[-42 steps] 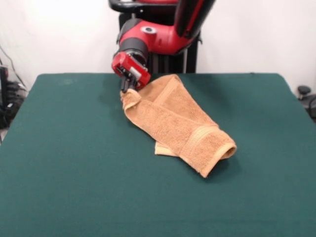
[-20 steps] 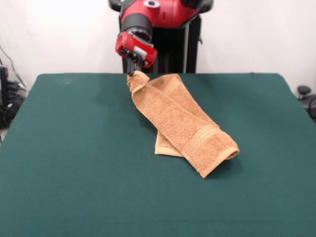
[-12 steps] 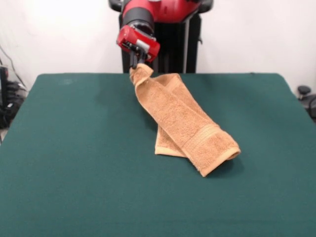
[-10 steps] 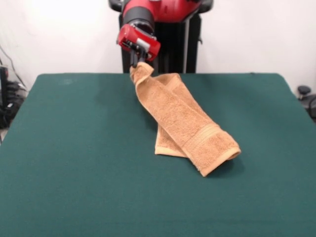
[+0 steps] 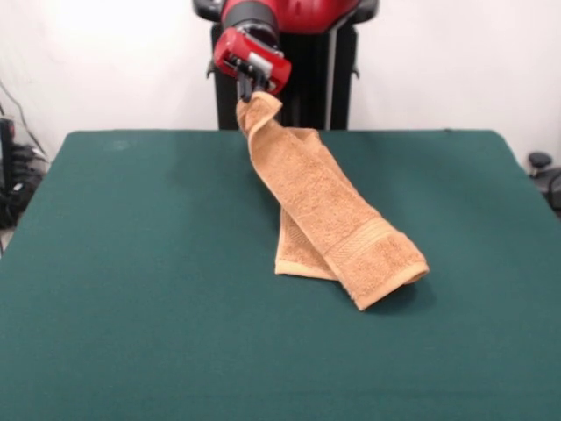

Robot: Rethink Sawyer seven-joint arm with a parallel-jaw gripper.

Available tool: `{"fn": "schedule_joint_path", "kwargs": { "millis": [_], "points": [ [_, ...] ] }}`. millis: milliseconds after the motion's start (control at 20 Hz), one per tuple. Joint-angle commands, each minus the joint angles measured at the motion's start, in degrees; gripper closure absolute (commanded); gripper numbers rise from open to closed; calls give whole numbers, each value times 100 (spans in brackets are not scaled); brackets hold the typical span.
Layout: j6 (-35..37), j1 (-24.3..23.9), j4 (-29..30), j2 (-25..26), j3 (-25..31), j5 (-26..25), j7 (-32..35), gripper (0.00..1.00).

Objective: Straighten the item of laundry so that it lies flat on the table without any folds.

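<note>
The orange-tan towel (image 5: 324, 210) lies folded over itself near the middle of the dark green table (image 5: 131, 289). Its far corner is lifted off the table and pinched in my gripper (image 5: 252, 93), which is shut on it above the table's far edge. The cloth hangs from the gripper as a slanting band down to a doubled end with a woven border (image 5: 377, 250) at the right. A lower layer sticks out at the left (image 5: 294, 254). The care tag is hidden.
The robot's black pedestal (image 5: 302, 79) stands behind the far edge of the table. Cables and dark objects sit off the table at the left (image 5: 13, 167) and right (image 5: 543, 175) edges.
My gripper has risen and moved slightly right with the towel corner, from table level to above the far edge. The towel's upper layer has been pulled straighter and lifted; its near end stays put.
</note>
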Motion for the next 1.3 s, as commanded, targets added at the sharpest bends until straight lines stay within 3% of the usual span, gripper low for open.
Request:
{"fn": "schedule_joint_path", "kwargs": {
  "millis": [50, 1100, 1200, 1250, 1300],
  "points": [
    [323, 258, 436, 276, 672, -323, 2178, 100],
    [523, 514, 655, 439, 600, -373, 2229, 100],
    [476, 618, 482, 668, 449, -376, 2245, 100],
    [416, 942, 119, 1257, 105, -383, 2281, 100],
    [375, 1011, 34, 1389, 31, -382, 2283, 100]
  ]
}}
